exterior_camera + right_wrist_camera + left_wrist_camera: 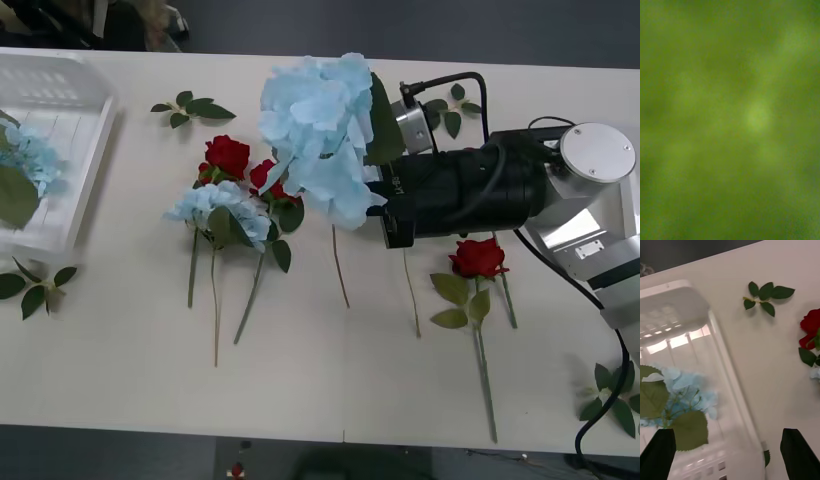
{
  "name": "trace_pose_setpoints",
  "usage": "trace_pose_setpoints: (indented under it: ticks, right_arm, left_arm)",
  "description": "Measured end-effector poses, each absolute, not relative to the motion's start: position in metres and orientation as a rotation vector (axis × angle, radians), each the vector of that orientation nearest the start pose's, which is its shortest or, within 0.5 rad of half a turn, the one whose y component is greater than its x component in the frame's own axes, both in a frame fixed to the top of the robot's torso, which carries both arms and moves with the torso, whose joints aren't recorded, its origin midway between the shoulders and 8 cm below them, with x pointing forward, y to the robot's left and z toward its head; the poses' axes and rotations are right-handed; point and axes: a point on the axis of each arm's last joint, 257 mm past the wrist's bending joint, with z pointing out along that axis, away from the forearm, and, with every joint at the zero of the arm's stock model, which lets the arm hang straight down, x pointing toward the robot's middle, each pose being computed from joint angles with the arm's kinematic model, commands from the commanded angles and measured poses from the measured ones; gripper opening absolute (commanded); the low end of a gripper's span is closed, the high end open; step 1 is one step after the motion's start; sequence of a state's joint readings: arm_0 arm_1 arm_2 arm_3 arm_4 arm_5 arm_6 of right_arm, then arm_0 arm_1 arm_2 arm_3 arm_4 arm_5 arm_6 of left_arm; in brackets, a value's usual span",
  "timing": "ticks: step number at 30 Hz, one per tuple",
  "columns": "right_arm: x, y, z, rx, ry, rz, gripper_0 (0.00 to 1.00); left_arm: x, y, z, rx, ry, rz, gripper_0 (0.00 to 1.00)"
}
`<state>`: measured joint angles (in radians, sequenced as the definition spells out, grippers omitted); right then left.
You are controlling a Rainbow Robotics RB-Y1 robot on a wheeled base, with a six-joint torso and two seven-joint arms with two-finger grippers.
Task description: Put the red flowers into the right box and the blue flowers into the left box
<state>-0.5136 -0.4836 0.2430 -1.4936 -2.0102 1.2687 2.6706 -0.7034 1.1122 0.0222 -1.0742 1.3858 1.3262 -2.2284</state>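
Even bright light, soft shadows; right wrist view green blur, unfocused.

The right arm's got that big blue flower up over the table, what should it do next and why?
Probably carry it leftward: the right gripper holds a blue flower above the roses, while the left box, already holding one blue bloom, sits at the table's left end.
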Motion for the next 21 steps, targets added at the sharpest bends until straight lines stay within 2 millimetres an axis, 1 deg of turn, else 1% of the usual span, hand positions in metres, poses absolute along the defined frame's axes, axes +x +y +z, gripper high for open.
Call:
trace_pose_setpoints:
  ticks: [3,8,10,13,14,16,18,21]
  right_arm:
    - [0.398,0.011,-0.088,-1.175,1.358,1.316,0.0]
    - [0.399,0.025,-0.091,-1.146,1.368,1.317,0.0]
    - [0.399,0.031,-0.091,-1.136,1.367,1.309,0.0]
    - [0.399,0.041,-0.089,-1.117,1.362,1.304,0.0]
    - [0.398,0.044,-0.087,-1.107,1.36,1.311,0.0]
    - [0.396,0.049,-0.086,-1.091,1.357,1.329,0.0]
    - [0.395,0.053,-0.087,-1.085,1.36,1.329,0.0]
    - [0.391,0.055,-0.089,-1.094,1.361,1.334,0.0]
  left_arm:
    - [0.56,0.413,-0.078,0.554,2.236,-0.299,0.81]
    - [0.568,0.339,-0.098,0.578,2.153,-0.528,0.81]
    - [0.565,0.308,-0.108,0.679,2.083,-0.569,0.81]
    - [0.547,0.263,-0.124,0.89,1.946,-0.574,0.81]
    - [0.54,0.251,-0.128,0.924,1.908,-0.584,0.81]
    - [0.523,0.229,-0.133,0.942,1.853,-0.623,0.81]
    - [0.503,0.21,-0.136,0.949,1.801,-0.657,0.81]
    - [0.47,0.191,-0.146,0.956,1.757,-0.694,0.81]
